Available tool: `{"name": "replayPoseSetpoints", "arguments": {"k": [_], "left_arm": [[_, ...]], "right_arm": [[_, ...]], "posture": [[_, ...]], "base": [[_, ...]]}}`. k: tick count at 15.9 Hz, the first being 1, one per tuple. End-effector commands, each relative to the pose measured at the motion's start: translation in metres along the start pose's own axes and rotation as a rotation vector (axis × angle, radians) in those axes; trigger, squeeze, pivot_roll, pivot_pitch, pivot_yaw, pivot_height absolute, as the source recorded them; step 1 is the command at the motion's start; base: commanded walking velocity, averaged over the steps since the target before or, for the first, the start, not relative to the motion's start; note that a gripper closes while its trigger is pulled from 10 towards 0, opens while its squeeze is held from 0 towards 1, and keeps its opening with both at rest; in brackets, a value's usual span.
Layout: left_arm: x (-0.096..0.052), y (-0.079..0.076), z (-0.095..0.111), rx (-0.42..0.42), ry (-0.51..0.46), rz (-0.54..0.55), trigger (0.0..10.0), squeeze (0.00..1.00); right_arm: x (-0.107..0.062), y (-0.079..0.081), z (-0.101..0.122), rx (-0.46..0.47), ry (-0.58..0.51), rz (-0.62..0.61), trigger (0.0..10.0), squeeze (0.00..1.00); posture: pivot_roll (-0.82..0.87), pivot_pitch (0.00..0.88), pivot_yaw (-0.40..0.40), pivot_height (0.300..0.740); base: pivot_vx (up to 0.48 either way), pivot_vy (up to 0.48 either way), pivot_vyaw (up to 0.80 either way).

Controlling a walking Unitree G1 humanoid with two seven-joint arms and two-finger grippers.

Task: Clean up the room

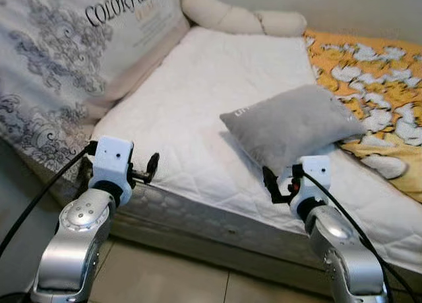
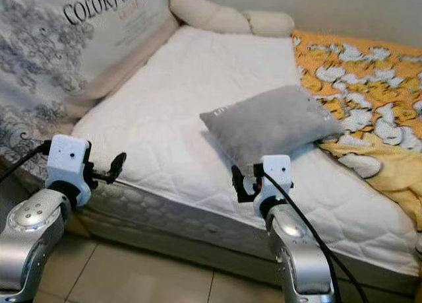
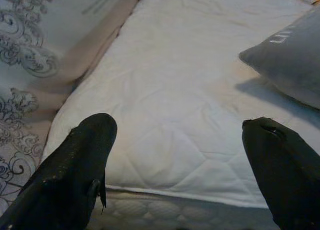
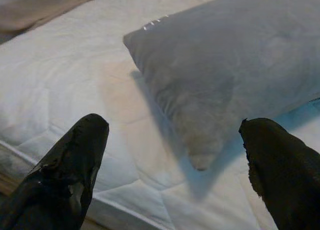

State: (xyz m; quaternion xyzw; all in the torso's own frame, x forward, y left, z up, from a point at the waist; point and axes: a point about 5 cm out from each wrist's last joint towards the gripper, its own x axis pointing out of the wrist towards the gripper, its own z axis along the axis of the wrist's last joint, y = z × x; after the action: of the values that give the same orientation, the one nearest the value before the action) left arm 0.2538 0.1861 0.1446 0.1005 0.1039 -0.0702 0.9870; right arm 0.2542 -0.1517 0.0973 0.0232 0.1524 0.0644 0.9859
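A grey pillow (image 1: 293, 125) lies on the white mattress (image 1: 198, 98), near its front edge. My right gripper (image 4: 175, 165) is open just in front of the pillow's near corner, a short way off, with nothing between its fingers (image 4: 75, 165). My left gripper (image 3: 185, 165) is open and empty too, held at the mattress's front edge to the left, well away from the pillow (image 3: 287, 57). A yellow blanket with white cartoon animals is bunched on the right half of the bed.
A large printed cushion (image 1: 72, 59) leans along the bed's left side. A long cream bolster (image 1: 241, 16) lies at the head by the wall. Tiled floor (image 1: 165, 276) runs below the bed's front edge.
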Motion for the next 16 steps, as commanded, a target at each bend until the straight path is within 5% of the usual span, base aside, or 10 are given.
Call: {"name": "replayPoseSetpoints", "arguments": {"k": [1,5,16], "left_arm": [[0.0008,0.0007,0.0006,0.003,-0.004,-0.002,10.0,0.00],[0.0004,0.0015,0.0003,0.004,-0.004,-0.004,10.0,0.00],[0.0022,-0.0008,-0.0003,0.010,-0.005,-0.017,10.0,0.00]], "right_arm": [[0.0019,-0.0005,0.0048,0.008,-0.006,0.001,10.0,0.00],[0.0021,-0.0019,0.0031,0.009,0.004,-0.005,10.0,0.00],[0.0050,-0.0045,0.0030,-0.009,-0.002,-0.009,10.0,0.00]], "posture": [[-0.08,0.000,-0.034,0.740],[-0.08,0.000,-0.034,0.740],[-0.08,0.000,-0.032,0.740]], "base": [[0.262,0.000,-0.41],[0.262,0.000,-0.79],[0.261,0.000,0.00]]}}
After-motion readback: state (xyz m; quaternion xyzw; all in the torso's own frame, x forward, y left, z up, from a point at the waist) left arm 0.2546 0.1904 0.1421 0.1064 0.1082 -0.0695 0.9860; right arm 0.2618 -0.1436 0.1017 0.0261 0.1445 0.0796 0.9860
